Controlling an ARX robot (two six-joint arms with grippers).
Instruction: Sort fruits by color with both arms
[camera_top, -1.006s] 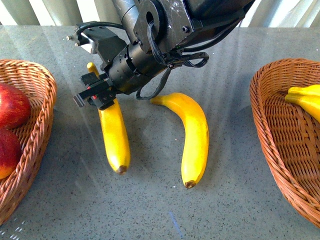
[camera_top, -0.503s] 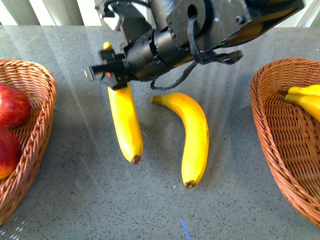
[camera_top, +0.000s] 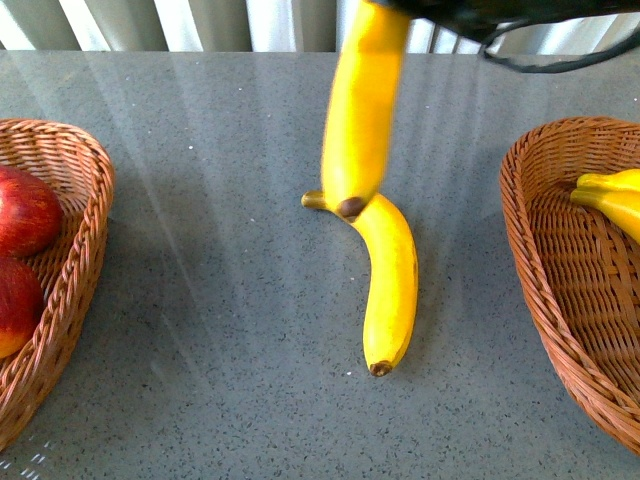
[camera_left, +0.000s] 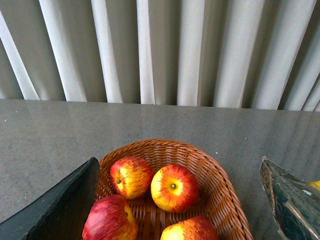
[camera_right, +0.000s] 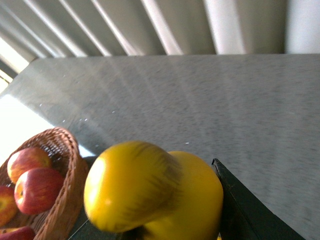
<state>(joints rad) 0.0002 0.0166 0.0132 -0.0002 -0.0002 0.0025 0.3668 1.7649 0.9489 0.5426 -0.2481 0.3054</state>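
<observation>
Whereas half a sec ago the right arm (camera_top: 480, 10) filled the top of the front view w/ its gripper low over the table (camera_top: 220, 200), only a black sliver and a cable loop of it show now along the top edge.

Lifted banana (camera_top: 360, 100): was low, left of the second banana (camera_top: 388, 280). Now up in the air, hanging near upright, brown tip down; in front view the tip overlaps the second banana's stem end. Blurred in both views.

Second banana: same spot as before, flat on table, mid-field, brown tip toward the camera. Both baskets unchanged.

Room: left basket (camera_top: 85, 250) at the left edge, right basket (camera_top: 540, 260) at the right edge, both cut by the frame. Wide bare grey strip between them; only the second banana lies there. Far table edge meets pale curtain (camera_left: 160, 50).

Right gripper (camera_right: 152, 197): clamped on the lifted banana; one dark finger (camera_right: 245, 210) touches its side.

Left gripper (camera_left: 178, 164): jaws wide apart, nothing held, on the near side of the left basket.

Contents: four apples (camera_left: 172, 187) in left basket, two bananas (camera_top: 612, 195) in right basket.
</observation>
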